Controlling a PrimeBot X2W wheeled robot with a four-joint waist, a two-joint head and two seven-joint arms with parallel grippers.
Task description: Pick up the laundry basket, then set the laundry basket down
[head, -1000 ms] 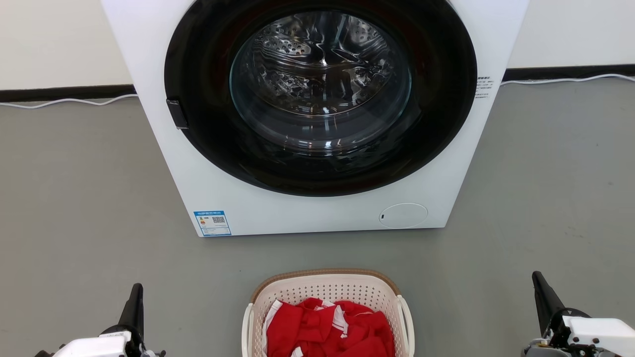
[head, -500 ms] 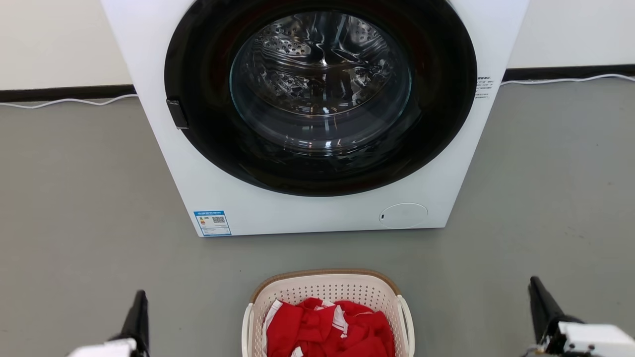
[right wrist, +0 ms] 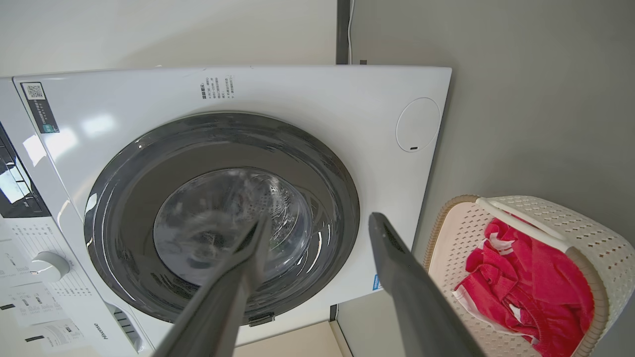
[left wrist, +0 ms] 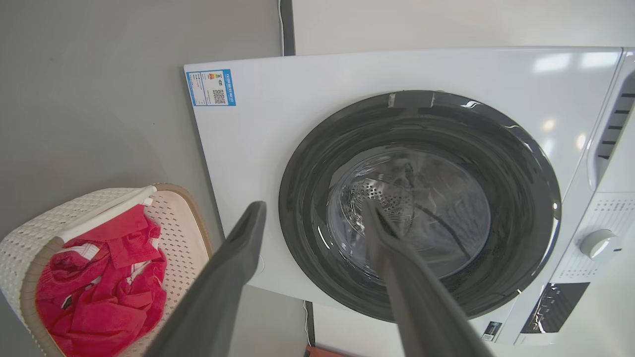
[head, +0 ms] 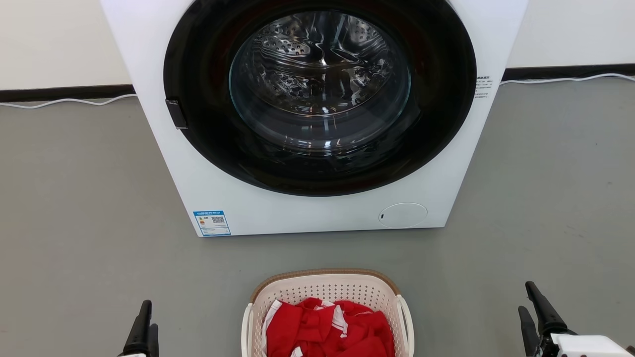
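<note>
The laundry basket (head: 327, 290) stands on the grey floor in front of the washer, cream-white and perforated with a brown rim and white loop handles. A red and white garment (head: 327, 327) lies in it. My left gripper (head: 149, 317) is at the lower left, well apart from the basket's left handle. Equally far off the other handle, at the lower right, is my right gripper (head: 526, 297). The left gripper (left wrist: 312, 208) is open and holds nothing, with the basket (left wrist: 30, 238) off to its side. The right gripper (right wrist: 320, 220) is also open and holds nothing, beside the basket (right wrist: 585, 223).
A large white washing machine (head: 297, 218) with a dark round glass door (head: 320, 94) stands close behind the basket. A white cable (head: 64, 101) runs along the wall's black skirting. Grey floor (head: 84, 198) spreads to both sides of the washer and basket.
Both grippers have sunk toward the bottom edge of the head view. The right gripper's two fingers now show apart. The basket has not moved.
</note>
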